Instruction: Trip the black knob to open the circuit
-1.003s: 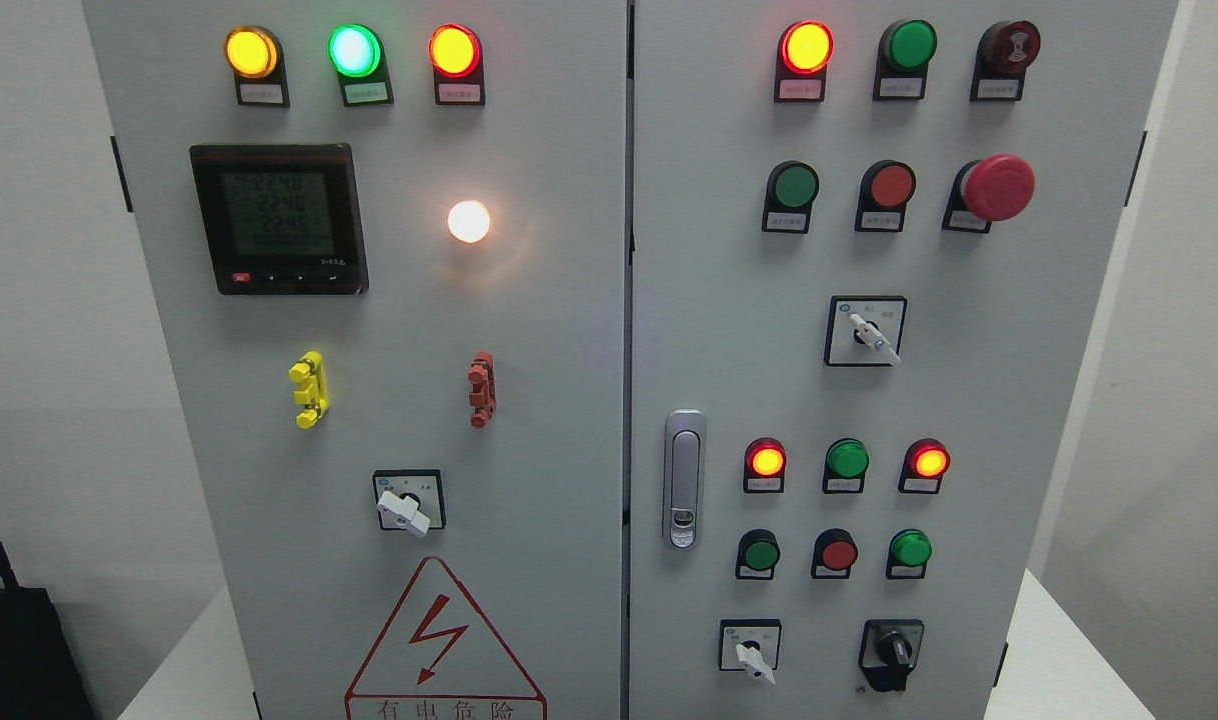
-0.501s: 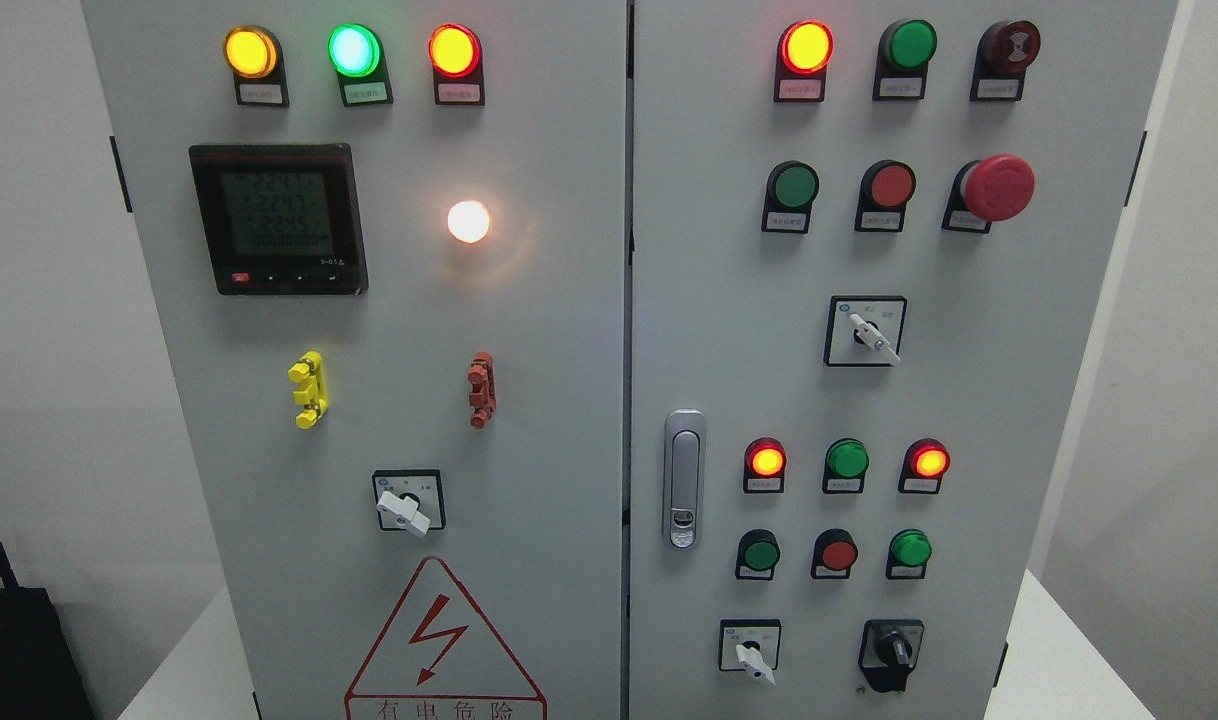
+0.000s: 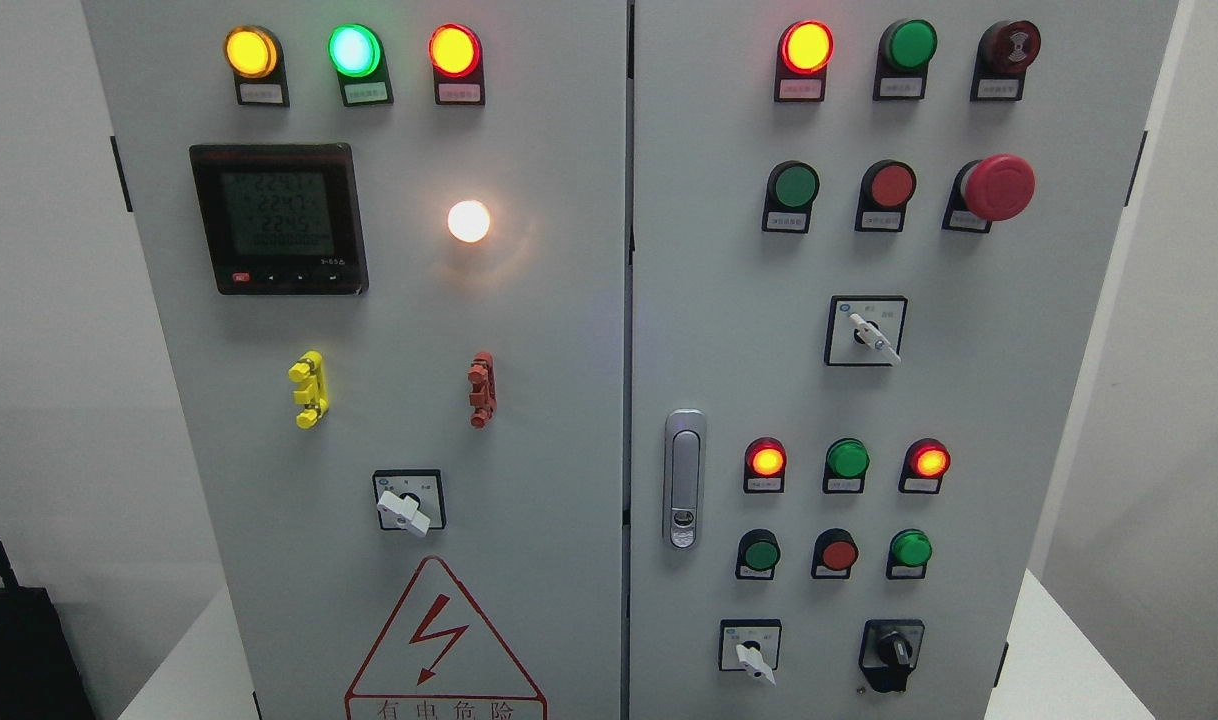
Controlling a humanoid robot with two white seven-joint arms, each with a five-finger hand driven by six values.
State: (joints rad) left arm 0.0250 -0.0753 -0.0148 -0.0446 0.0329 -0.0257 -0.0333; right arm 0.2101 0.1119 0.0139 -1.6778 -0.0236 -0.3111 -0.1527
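Note:
The black knob (image 3: 893, 653) is a small rotary switch at the bottom right of the grey cabinet's right door (image 3: 969, 400), its handle pointing roughly straight down. It sits just right of a white rotary switch (image 3: 751, 650). Neither of my hands shows in the head view, and nothing touches the knob.
The right door carries lit red lamps (image 3: 807, 46), green and red push buttons, a red mushroom stop button (image 3: 997, 187), another white selector (image 3: 867, 332) and a silver door latch (image 3: 684, 480). The left door has a meter (image 3: 279, 218), a white lamp (image 3: 468, 221) and a white selector (image 3: 407, 505).
Only the digits on the meter display flicker. Nothing else has moved.

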